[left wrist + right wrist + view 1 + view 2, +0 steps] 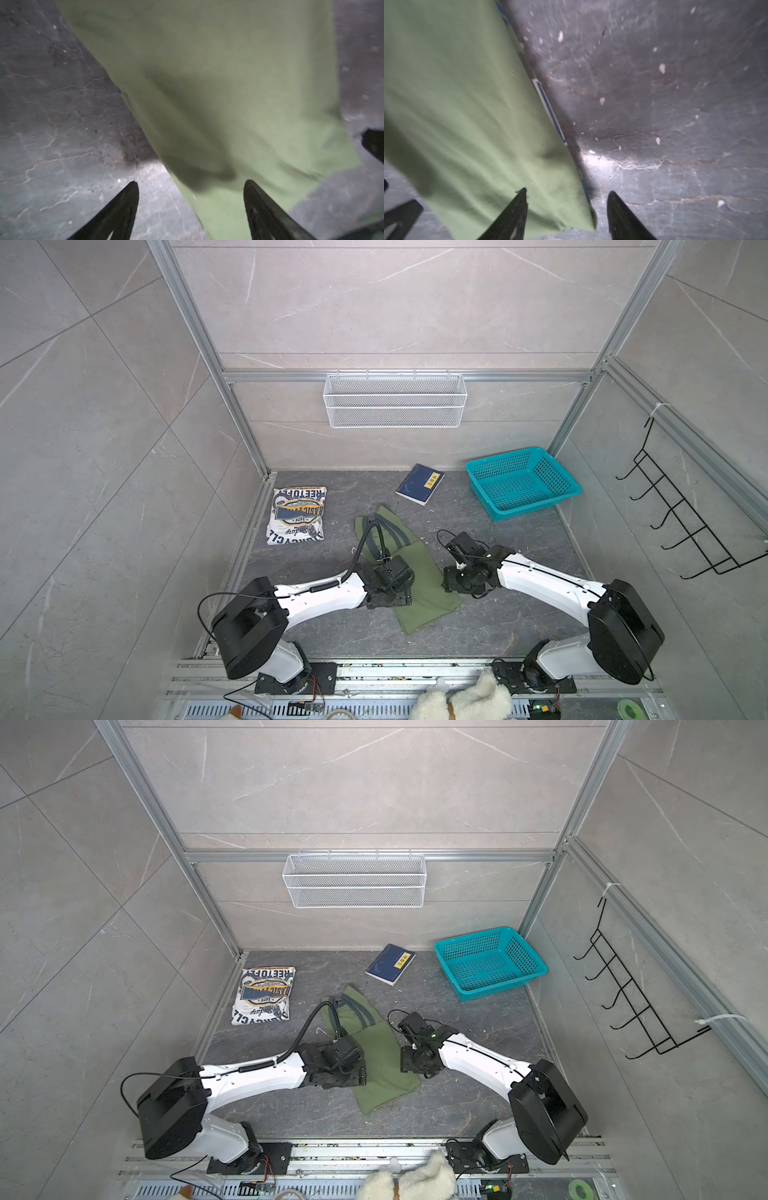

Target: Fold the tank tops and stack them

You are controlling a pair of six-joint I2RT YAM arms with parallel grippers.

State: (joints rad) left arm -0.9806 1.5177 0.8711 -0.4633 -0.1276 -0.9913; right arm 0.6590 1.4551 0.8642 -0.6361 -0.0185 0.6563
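On the dark worktop [540, 531], in both top views: the white top [297, 512], already folded, lies at the rear left. The green top [422, 585], a long strip, lies slantwise at centre. A book [420, 484] and a basket [521, 481] sit behind, well apart; nothing lies between the tops.

Left wrist view: the left tool [191, 182], jaws apart and holding nothing, straddles one long edge of the green cloth.

Right wrist view: the right tool [568, 191], likewise apart, straddles the opposite, navy-trimmed edge near a corner.

Step judged in hand: the crosswise fold of the green top. Next, both tools must pinch their edges and carry them over; stacking follows.
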